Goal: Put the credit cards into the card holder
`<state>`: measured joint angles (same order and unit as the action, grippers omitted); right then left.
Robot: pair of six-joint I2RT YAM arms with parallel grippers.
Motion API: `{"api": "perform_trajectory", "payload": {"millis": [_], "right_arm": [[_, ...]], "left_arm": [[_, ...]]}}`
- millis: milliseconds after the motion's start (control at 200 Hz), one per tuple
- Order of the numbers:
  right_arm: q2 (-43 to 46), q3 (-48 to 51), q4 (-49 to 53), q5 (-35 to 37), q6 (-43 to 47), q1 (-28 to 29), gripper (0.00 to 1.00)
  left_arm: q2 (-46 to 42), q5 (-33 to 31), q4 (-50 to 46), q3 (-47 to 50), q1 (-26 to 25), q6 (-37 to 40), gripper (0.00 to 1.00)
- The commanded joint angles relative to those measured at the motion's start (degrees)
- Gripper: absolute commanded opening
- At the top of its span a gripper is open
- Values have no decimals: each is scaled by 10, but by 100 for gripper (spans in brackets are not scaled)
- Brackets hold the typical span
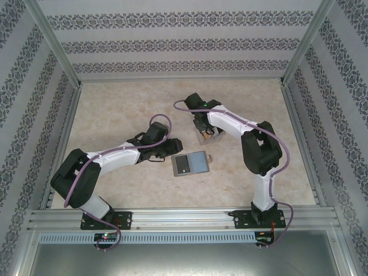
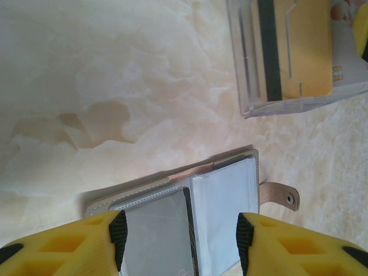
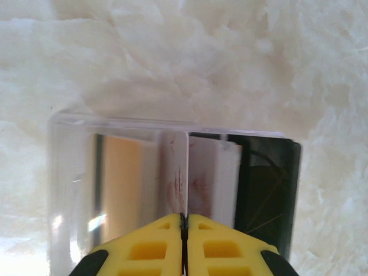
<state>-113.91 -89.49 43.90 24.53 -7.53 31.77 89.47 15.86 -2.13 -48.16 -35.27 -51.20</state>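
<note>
**Student:** What carries the scene, and where is the holder?

**Legend:** A beige, marble-patterned surface (image 1: 115, 109). Near its middle lies the flat grey folding card holder (image 1: 191, 164), spread open with its inner panels facing up. In the top view its long axis runs roughly from 9 to 3 o'clock, with the 3 o'clock end tipped slightly toward 2. A small tan snap strap (image 2: 280, 196) projects from that end.

**Student:** Why does the left pincer stand there?

**Legend:** The left pincer (image 2: 181, 241) reaches in from the holder's 9 o'clock side, about half spread and grasping nothing. One black pad (image 2: 118, 236) sits over each panel, but does not touch it. The probable purpose is to take the card from the right pincer.

**Student:** And the cards?

**Legend:** The thin rectangular credit cards (image 3: 121, 184) stand on edge in a small clear plastic box (image 3: 69, 190). The box is at 1 o'clock from the holder, near it but apart. Stored upright, the cards leave their top edges free to be pinched. In the right wrist view their faces run from 12 to 6 o'clock. Whether the long axis stands upright cannot be told.

**Student:** What is the right pincer doing?

**Legend:** The right pincer (image 3: 184, 227) is nearly closed. The thin edge of a pale card (image 3: 172, 184) runs straight into the seam between the yellow fingers. The card is therefore judged pinched, though not yet lifted clear of the box.
</note>
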Motion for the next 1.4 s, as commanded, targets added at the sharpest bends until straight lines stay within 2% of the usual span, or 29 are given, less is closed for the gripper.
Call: {"api": "perform_trajectory", "payload": {"millis": [0, 330, 610, 744, 899, 1119, 1239, 1394], "right_arm": [[36, 9, 7, -2, -8, -3, 7], [138, 46, 1, -94, -64, -12, 3], [296, 201, -123, -325, -200, -83, 0], [339, 266, -192, -428, -281, -108, 0], [355, 312, -231, -498, -396, -127, 0], [356, 365, -307, -554, -498, -130, 0], [352, 376, -324, -566, -508, -130, 0], [350, 382, -330, -566, -508, -131, 0]], "left_arm": [[7, 2, 8, -14, -5, -1, 55], [1, 10, 8, -24, -5, -4, 55], [-1, 72, 88, -18, 12, -54, 59], [10, 117, 144, -25, 23, -83, 60], [30, 157, 204, -32, 28, -117, 63], [72, 195, 264, -47, 29, -159, 63], [88, 206, 300, -46, 29, -182, 61], [89, 206, 313, -43, 29, -190, 54]]}}
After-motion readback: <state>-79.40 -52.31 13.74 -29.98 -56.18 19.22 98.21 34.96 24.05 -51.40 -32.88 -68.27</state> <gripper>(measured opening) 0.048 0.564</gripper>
